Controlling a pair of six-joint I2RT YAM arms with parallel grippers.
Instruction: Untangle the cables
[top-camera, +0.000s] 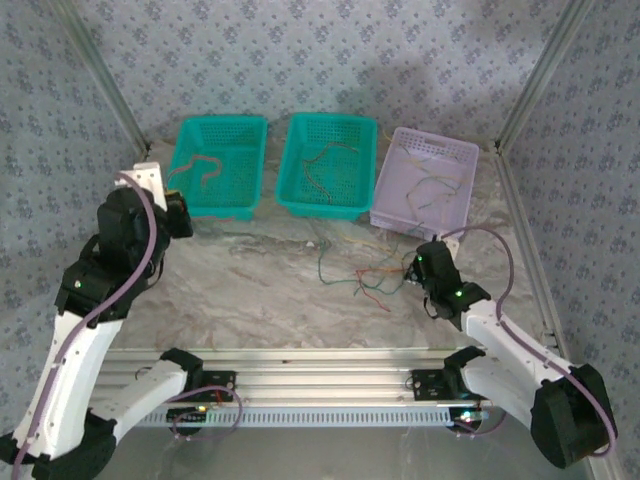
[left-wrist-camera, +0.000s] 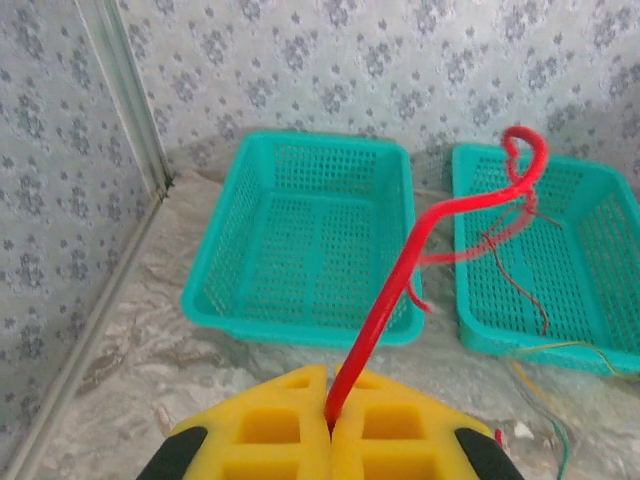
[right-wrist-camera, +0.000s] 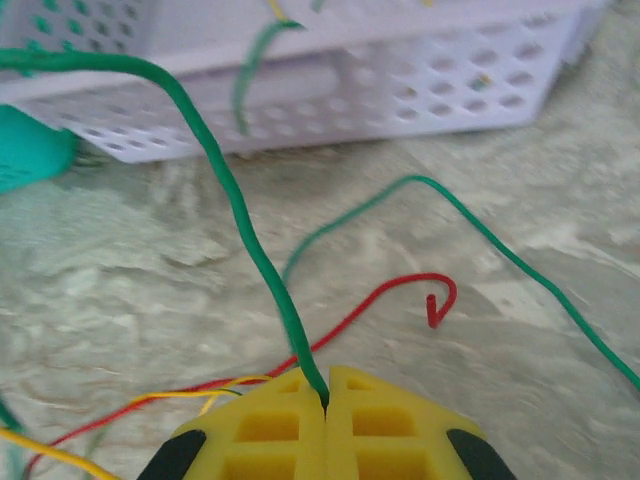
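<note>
Cables (top-camera: 370, 275) in red, green and yellow lie in a loose tangle on the marbled surface (top-camera: 240, 290). They are at the centre of the top view, just below the baskets, and more of them lie inside the middle teal and lilac baskets.

At the left of this view the left gripper (top-camera: 180, 212) stands beside the near left corner of the left teal basket (top-camera: 230, 208). In the left wrist view its yellow jaws are pressed together on a red cable (left-wrist-camera: 400, 290). This cable rises from the bottom centre of the frame to the upper right and ends in a curl in front of the middle teal basket (left-wrist-camera: 510, 335).

At the right centre of the top view the right gripper (top-camera: 418, 268) is low over the surface, near the tangle and below the lilac basket (top-camera: 400, 218). In the right wrist view its jaws are clamped on a green cable (right-wrist-camera: 240, 215), which goes up to the upper left of the frame. Beside it, a second green cable (right-wrist-camera: 480, 228), a hooked red cable (right-wrist-camera: 385, 290) and a yellow cable (right-wrist-camera: 180, 393) lie on the surface.
</note>
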